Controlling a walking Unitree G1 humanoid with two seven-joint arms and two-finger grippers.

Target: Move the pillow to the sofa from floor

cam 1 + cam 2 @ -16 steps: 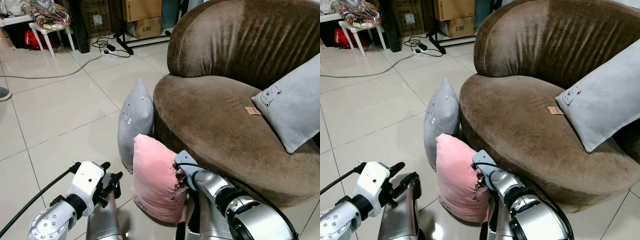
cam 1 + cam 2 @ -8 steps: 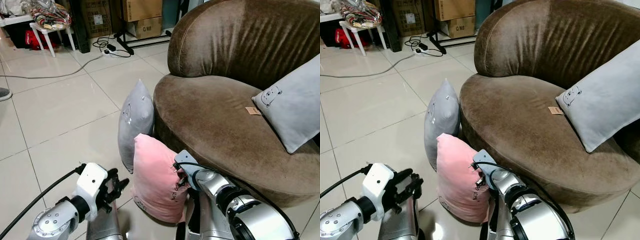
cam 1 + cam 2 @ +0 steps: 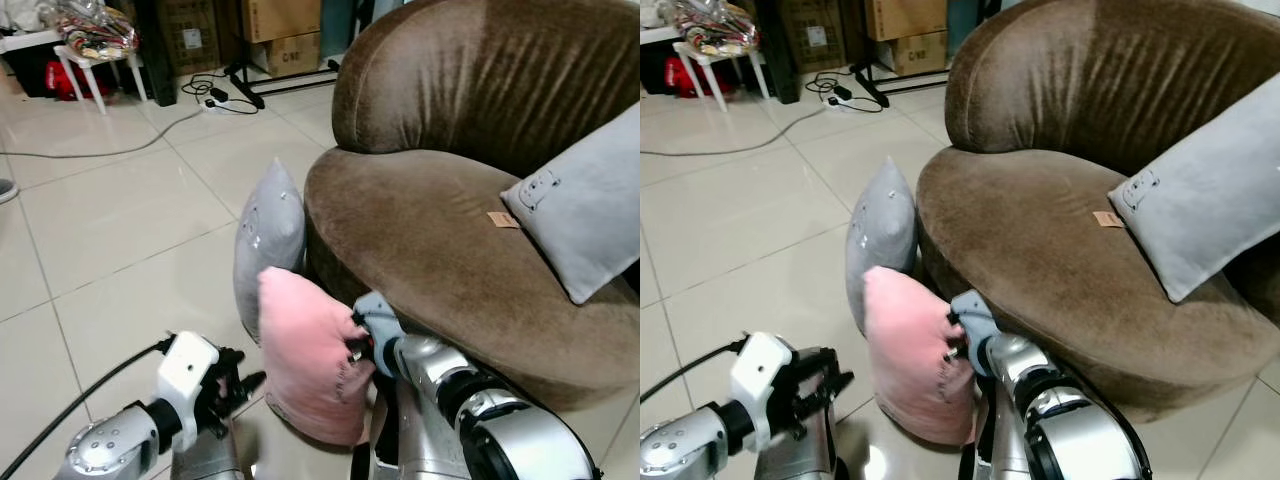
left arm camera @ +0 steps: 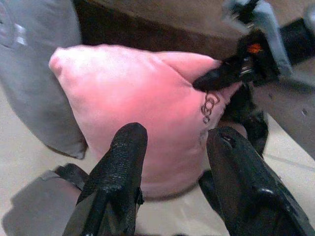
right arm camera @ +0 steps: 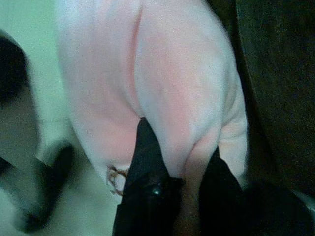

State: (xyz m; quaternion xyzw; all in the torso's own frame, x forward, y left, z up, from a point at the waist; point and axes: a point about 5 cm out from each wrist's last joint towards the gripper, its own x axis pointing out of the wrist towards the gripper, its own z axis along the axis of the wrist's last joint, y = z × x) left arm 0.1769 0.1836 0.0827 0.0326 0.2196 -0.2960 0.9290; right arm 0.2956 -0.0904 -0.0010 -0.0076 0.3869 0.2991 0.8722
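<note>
A pink pillow (image 3: 305,350) stands on the tiled floor against the front of the brown sofa (image 3: 440,240). My right gripper (image 3: 352,345) is shut on the pink pillow's right edge; in the right wrist view a fold of pink fabric (image 5: 194,157) is pinched between the black fingers (image 5: 147,162). My left gripper (image 3: 240,385) is open, low at the pillow's left side, a short gap from it. In the left wrist view its two fingers (image 4: 120,167) frame the pink pillow (image 4: 138,113). A grey pillow (image 3: 268,235) leans on the sofa just behind the pink one.
A second grey pillow (image 3: 585,215) rests on the sofa seat at the right, with a small tan tag (image 3: 500,219) beside it. Cardboard boxes (image 3: 285,30), cables (image 3: 215,95) and a white stool (image 3: 95,60) stand across the floor at the back left.
My right gripper has pulled the pink pillow's edge, bunching its top and tilting it left. The left gripper has dropped lower and moved right toward the pillow. The camera shifted slightly.
</note>
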